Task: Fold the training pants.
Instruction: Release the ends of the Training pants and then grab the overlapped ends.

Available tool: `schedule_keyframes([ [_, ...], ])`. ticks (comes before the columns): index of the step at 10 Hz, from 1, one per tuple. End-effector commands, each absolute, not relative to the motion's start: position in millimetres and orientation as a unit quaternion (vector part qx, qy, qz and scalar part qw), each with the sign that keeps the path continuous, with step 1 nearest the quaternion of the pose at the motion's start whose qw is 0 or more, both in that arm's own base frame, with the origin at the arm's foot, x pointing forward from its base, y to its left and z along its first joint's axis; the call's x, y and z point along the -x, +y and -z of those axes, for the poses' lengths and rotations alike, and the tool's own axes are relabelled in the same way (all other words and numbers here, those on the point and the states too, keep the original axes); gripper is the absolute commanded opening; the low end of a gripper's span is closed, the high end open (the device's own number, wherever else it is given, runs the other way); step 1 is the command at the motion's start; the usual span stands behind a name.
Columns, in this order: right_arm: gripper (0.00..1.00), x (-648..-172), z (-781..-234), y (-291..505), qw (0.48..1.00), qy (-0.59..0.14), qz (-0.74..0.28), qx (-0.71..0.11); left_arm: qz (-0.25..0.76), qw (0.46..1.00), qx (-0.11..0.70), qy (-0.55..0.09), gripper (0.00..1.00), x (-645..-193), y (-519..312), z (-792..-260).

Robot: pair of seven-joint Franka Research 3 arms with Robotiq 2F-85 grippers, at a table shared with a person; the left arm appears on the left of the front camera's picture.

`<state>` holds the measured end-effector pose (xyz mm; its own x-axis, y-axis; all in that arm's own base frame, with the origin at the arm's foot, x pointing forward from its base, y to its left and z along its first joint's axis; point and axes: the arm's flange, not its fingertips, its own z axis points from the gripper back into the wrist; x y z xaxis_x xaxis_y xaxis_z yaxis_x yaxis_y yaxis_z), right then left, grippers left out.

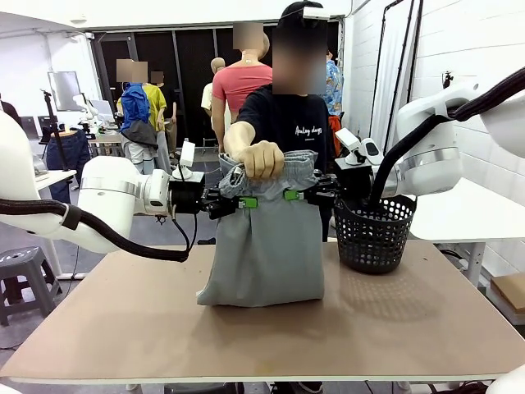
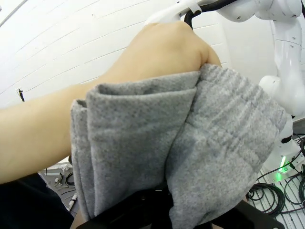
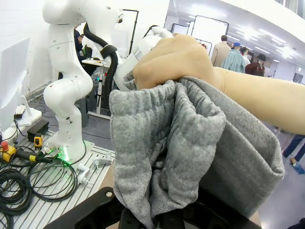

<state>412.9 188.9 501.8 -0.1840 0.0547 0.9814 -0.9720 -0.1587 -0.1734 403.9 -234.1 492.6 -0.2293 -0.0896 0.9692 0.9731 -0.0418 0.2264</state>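
While the person's hand (image 1: 262,158) holds the middle of the stretchy top band in a fist, the training pants (image 1: 262,238) hang down like a little grey curtain. The bottom end already sits on the table (image 1: 123,320) and bulges out a bit there. The left gripper (image 1: 242,202) is pinching the pants just under the band on one side. The right gripper (image 1: 297,195) is pinching them on the other side, and you can see the green pads pressed into the cloth. From each wrist camera the grey cloth comes up out of the fingers, bunched and thick.

I think the job right now is to let go of the pants and leave them in the person's hand. To do that well, both arms should let go together, or the cloth will twist. They should go slowly, too, because a hand is right between them (nobody wants a tug or a bump). The bottom end is smooth, with a nearly straight edge.

The black mesh basket (image 1: 373,234) stands just beside the pants on the right arm's side, so that arm needs to steer clear of it. Both pinches should hold until the cloth lies flat – letting go early would drop it in a heap.
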Motion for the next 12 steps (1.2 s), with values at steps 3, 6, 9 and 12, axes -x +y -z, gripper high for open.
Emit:
schedule_keyframes([
  [3, 0.28, -413.4, -500.6, 187.2, 0.437, -0.478, -0.588, -0.484, 0.58, 0.456, 0.423, -0.526, 0.31, -404.5, -232.1, -492.5],
  [6, 0.87, -414.2, -501.5, 186.7, 0.438, -0.48, -0.584, -0.486, 0.579, 0.454, 0.423, -0.529, 0.91, -404.8, -232.2, -492.9],
  [9, 1.0, -415.1, -501.9, 185.6, 0.44, -0.479, -0.585, -0.484, 0.575, 0.457, 0.425, -0.529, 1.0, -405.2, -231.3, -493.7],
  [12, 1.0, -414.4, -501.5, 185.7, 0.443, -0.476, -0.587, -0.482, 0.572, 0.459, 0.428, -0.528, 1.0, -404.6, -230.9, -495.1],
])
